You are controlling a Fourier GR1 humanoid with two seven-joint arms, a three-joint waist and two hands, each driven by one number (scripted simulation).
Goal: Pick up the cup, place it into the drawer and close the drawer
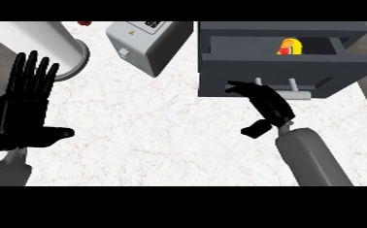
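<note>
The yellow and red cup (pixel 289 47) lies inside the open drawer (pixel 272 57). The right hand (pixel 267 103) reaches its straight fingers to the drawer's front by the handle (pixel 287 92), holding nothing. The left hand (pixel 27 103) rests open, fingers spread, at the left edge.

Yellow-red cup (pixel 289 47) inside open dark grey drawer (pixel 272 79), right of middle.

No text could be read; the boxy grey metal appliance (pixel 149 42) bore a small orange warning triangle and an illegible dark label.
</note>
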